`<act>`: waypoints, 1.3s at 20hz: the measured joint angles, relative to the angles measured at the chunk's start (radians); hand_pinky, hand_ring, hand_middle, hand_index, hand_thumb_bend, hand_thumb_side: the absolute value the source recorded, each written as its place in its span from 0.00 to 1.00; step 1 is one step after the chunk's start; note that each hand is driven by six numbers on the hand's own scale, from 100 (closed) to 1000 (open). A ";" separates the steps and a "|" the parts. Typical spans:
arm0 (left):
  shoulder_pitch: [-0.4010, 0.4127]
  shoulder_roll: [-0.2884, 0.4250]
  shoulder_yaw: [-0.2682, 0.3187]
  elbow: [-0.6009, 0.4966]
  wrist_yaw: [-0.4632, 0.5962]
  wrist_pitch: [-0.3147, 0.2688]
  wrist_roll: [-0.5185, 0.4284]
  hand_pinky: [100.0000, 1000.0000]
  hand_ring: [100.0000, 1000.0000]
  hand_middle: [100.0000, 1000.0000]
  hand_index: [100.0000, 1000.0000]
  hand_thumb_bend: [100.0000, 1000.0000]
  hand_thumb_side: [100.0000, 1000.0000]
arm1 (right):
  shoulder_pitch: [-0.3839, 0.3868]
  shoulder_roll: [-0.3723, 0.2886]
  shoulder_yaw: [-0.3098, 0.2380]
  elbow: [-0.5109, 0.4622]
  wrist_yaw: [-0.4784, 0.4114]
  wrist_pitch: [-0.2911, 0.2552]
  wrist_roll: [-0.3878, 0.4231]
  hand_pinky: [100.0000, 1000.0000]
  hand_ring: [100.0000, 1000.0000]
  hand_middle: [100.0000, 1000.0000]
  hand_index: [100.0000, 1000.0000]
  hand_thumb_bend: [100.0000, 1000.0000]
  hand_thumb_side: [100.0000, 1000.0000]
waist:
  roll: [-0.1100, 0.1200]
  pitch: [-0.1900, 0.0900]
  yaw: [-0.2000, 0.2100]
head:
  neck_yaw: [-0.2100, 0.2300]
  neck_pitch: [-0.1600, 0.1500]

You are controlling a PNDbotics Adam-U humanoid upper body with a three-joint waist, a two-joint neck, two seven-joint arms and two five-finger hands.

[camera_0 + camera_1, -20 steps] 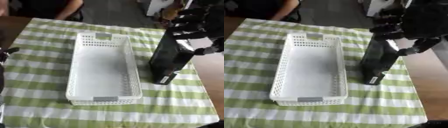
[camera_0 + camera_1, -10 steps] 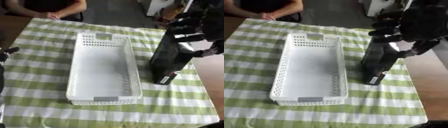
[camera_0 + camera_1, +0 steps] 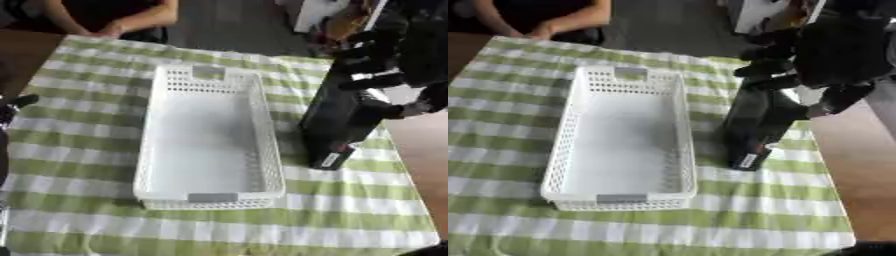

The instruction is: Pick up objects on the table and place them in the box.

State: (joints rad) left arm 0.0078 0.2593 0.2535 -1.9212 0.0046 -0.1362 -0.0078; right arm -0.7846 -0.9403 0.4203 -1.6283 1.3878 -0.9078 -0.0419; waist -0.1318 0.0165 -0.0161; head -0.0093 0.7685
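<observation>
The robot's right hand [image 3: 398, 75] is holding its fingers open at the top of a tall, rigid-looking black box [image 3: 339, 125] standing below it on the checked worktop [image 3: 367, 210], beside the empty white basket [image 3: 210, 135], likely top-heavy.

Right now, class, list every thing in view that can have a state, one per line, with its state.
White basket: upright on the checked cloth, empty.
Black box: standing upright on the cloth right of the basket, outside it.
Right hand: at the black box's upper end, fingers open.
Left hand: only its edge shows at the view's left; state unclear.
Checked cloth: spread flat over the table.
</observation>
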 measured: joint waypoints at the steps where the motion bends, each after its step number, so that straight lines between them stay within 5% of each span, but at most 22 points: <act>1: 0.000 0.000 0.000 0.000 0.000 0.000 0.000 0.75 1.00 1.00 0.89 0.09 1.00 | 0.000 0.000 0.000 0.000 -0.002 -0.001 0.002 1.00 1.00 1.00 1.00 0.38 0.43 | 0.000 0.000 0.000 | 0.000 0.000; 9: 0.000 0.000 0.000 0.000 0.000 0.000 0.000 0.75 1.00 1.00 0.89 0.09 1.00 | 0.001 -0.001 0.000 0.000 -0.009 0.001 0.018 1.00 1.00 1.00 1.00 0.41 0.40 | -0.002 0.000 -0.002 | 0.000 0.000; 19: 0.007 0.001 0.000 0.000 0.000 0.000 0.000 0.75 1.00 1.00 0.89 0.09 1.00 | 0.023 -0.012 0.000 -0.003 -0.014 0.003 0.055 1.00 1.00 1.00 1.00 0.64 0.30 | -0.005 0.000 -0.007 | 0.001 0.000; 26: 0.007 0.001 0.000 0.000 0.000 0.000 0.000 0.75 1.00 1.00 0.89 0.09 1.00 | 0.023 -0.019 0.000 0.003 -0.040 0.003 0.098 1.00 1.00 1.00 1.00 0.64 0.30 | -0.005 0.000 -0.007 | 0.001 0.000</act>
State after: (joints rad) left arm 0.0151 0.2600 0.2535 -1.9212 0.0045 -0.1361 -0.0079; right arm -0.7611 -0.9597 0.4205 -1.6252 1.3479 -0.9045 0.0565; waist -0.1368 0.0165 -0.0230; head -0.0081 0.7685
